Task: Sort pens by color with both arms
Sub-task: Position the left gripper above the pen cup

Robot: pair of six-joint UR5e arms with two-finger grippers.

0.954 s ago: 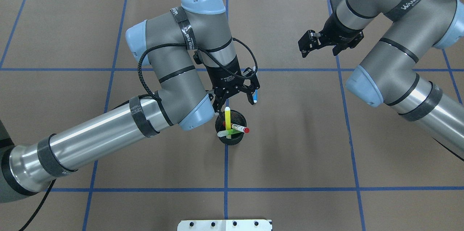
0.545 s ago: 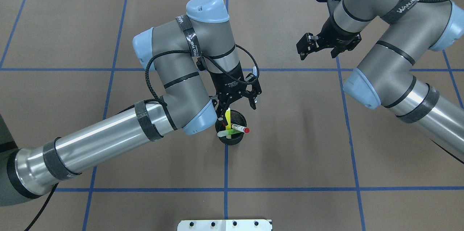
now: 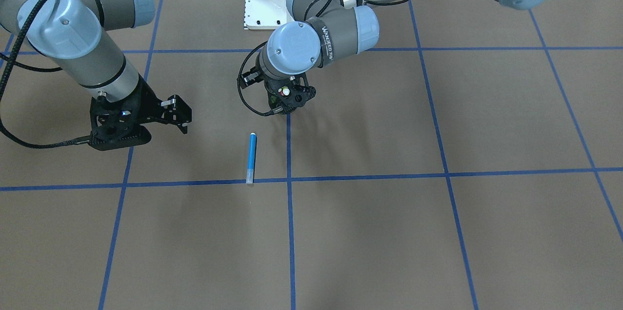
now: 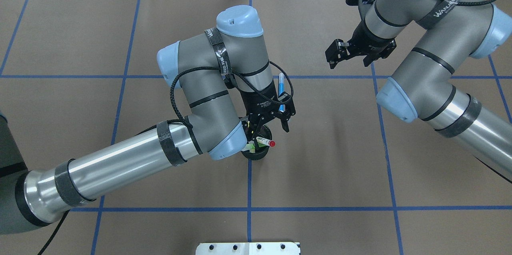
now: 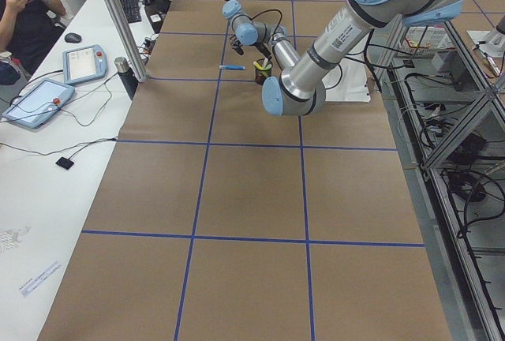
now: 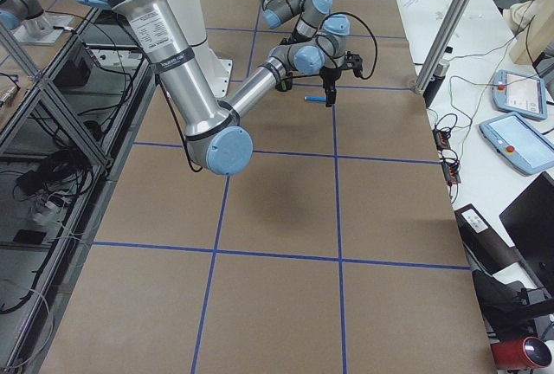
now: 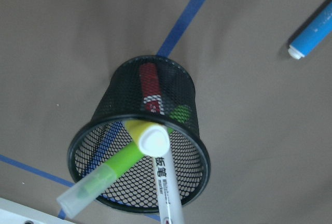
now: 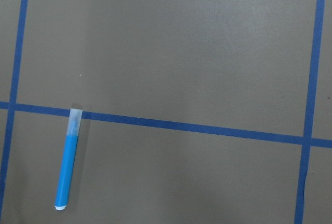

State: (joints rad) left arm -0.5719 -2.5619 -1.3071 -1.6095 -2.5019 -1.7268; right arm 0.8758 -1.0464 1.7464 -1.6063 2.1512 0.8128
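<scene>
**Open-jawed left claw (image 4: 268, 130) hangs over the mesh cup (image 7: 116, 97), with the yellow pen the likely pick**

In the overhead view, just left of centre, the left claw's fingers are spread wide and hold nothing. The cup sits directly beneath them. Three pens are in the cup:
- The yellow pen (image 7: 136, 129) stands almost end-on to the left wrist camera, at the middle of that frame.
- The lime green pen (image 7: 111, 172) leans out toward the lower left.
- The white-bodied, red-capped pen (image 7: 167, 185) leans out toward the bottom edge.

Both leaning pens cross close under the yellow one's white tip.

The blue pen (image 3: 251, 154) is already out of the cup. It lies flat on the brown table cover (image 3: 438, 232) just left of centre in the front-facing view, with its clear cap touching a blue tape line (image 8: 197, 126). The right claw (image 4: 348, 62) is also released and empty, at the upper right of the overhead view and well apart from the cup.

The step in hand appears to be picking a pen from the cup:
- **Descent:** the fingers should straddle the yellow barrel just below its tip and come down along the pen's own axis, clear of the rim.
- **Lift:** once the fingers have closed squarely, the pull should go straight up until the pen clears the rim.
- **Risk:** the mesh cup looks light, so a sideways drag could tip it or snag the two leaning pens.
</scene>
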